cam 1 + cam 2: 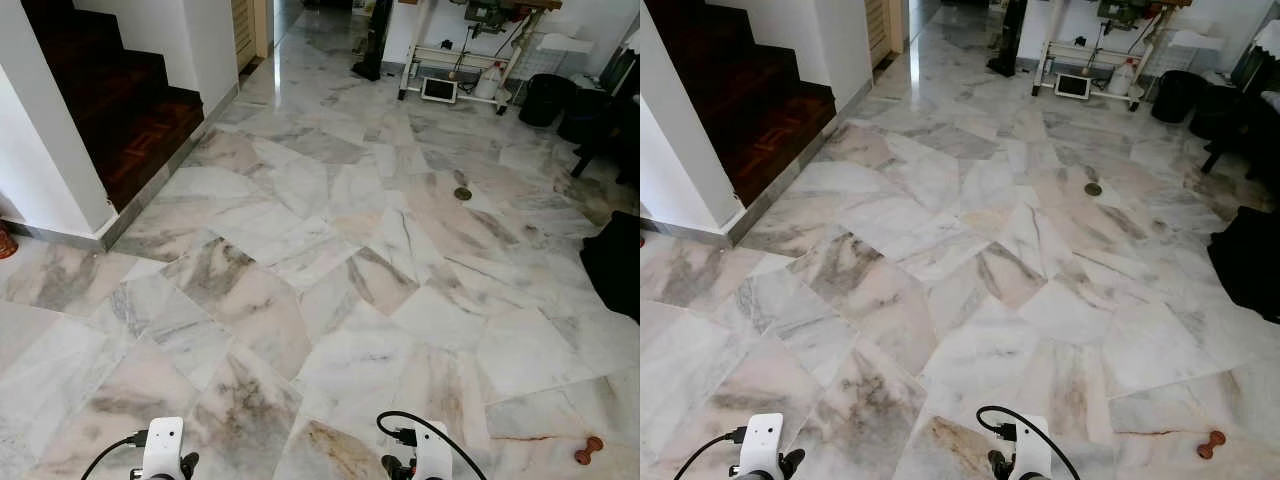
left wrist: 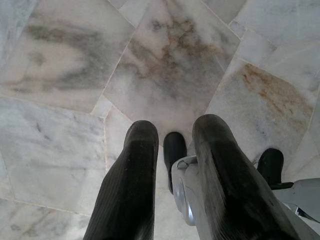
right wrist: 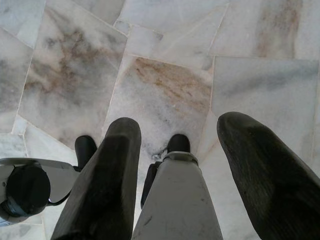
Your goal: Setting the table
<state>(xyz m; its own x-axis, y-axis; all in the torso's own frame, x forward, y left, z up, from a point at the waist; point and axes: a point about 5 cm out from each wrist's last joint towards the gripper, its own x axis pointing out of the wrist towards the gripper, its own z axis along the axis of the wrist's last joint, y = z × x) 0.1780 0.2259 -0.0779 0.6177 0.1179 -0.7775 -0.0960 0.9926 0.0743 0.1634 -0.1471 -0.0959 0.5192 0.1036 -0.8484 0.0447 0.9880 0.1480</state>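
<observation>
Nearest the head camera, the two arms hung low at the bottom edge of the picture: the left tool (image 2: 172, 135) and the right tool (image 3: 177, 135) both slanted down at the marble floor (image 1: 330, 260). In the wrist views each tool's two black fingers (image 2: 127, 185) stood apart with nothing between them, the right pair spread wider than the left, and the robot's own feet showed beneath them on the pale, veined slabs.

Ahead lay an open stretch of floor. To the left rose a dark wooden staircase (image 1: 120, 100) between white walls. A small round drain (image 1: 462, 193) sat in the floor further on. A little reddish dumbbell-shaped object (image 1: 588, 450) lay near the right arm. At the far end stood a white worktop frame (image 1: 455, 55) with clutter under it, and a dark bin (image 1: 547, 98) just beside it. No tableware could be made out anywhere.
</observation>
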